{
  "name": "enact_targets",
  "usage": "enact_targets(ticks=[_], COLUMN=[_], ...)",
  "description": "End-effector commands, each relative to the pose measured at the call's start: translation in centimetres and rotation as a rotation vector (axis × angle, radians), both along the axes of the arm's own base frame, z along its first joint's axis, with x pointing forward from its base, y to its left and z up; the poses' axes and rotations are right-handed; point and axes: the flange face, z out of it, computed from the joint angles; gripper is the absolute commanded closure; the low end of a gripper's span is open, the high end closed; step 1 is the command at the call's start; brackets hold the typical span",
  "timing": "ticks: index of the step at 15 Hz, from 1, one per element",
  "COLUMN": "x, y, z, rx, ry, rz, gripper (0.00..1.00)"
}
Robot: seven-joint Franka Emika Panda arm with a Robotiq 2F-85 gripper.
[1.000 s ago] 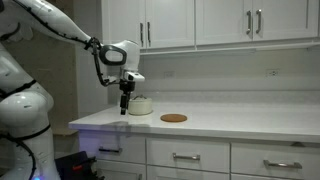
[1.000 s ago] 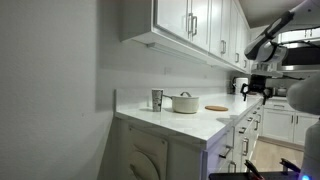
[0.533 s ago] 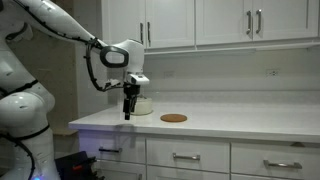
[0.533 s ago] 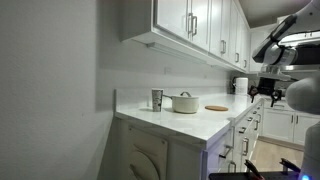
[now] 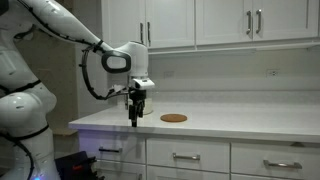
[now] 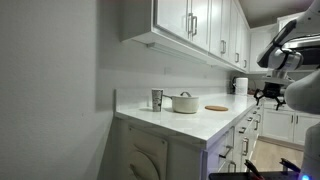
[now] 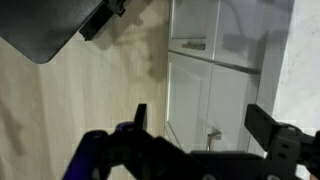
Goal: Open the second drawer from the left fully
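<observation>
The gripper (image 5: 135,118) hung fingers-down just off the front lip of the countertop (image 5: 250,125), jaws spread as wide as they go and nothing between them. In the wrist view the two dark fingers (image 7: 262,122) stood well apart with only cabinet front and wood floor showing in the gap.

And the target: the second drawer from the left (image 5: 188,160) sat shut, flush in its row under the counter. It was between the narrower drawer (image 5: 118,150) and the wider drawer (image 5: 275,163). From the fingertips it lay lower and off toward the wider drawer's side, so the arm would need to come down and across. It would then have to get in front of the panel.

The bar handle (image 5: 186,156) ran horizontally along the drawer front, dead centre. I'd judge the jaws want to straddle it from above and below, and the pull then runs straight out from the cabinet.

As for surfaces, the fronts were white recessed panels, flat and matte, and the handle was short, slim, silver metal, likely slick under the pads. The counter was pale, smooth stone, with a round cork-coloured mat (image 5: 173,118) lying on it near the gripper. The wrist view caught two small bar handles, but it was too dim and skewed to tell which was the target's.
</observation>
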Motion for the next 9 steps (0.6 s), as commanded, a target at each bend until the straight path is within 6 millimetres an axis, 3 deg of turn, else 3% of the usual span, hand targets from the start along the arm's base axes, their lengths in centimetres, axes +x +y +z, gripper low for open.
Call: enact_targets(ticks=[1, 9], x=[0.0, -2.1], y=[-2.1, -7.1], z=[-1.3, -4.4], rx=[-0.035, -0.026], ry=[-0.006, 0.027], rz=[-0.017, -0.110], gripper=[0.00, 0.00])
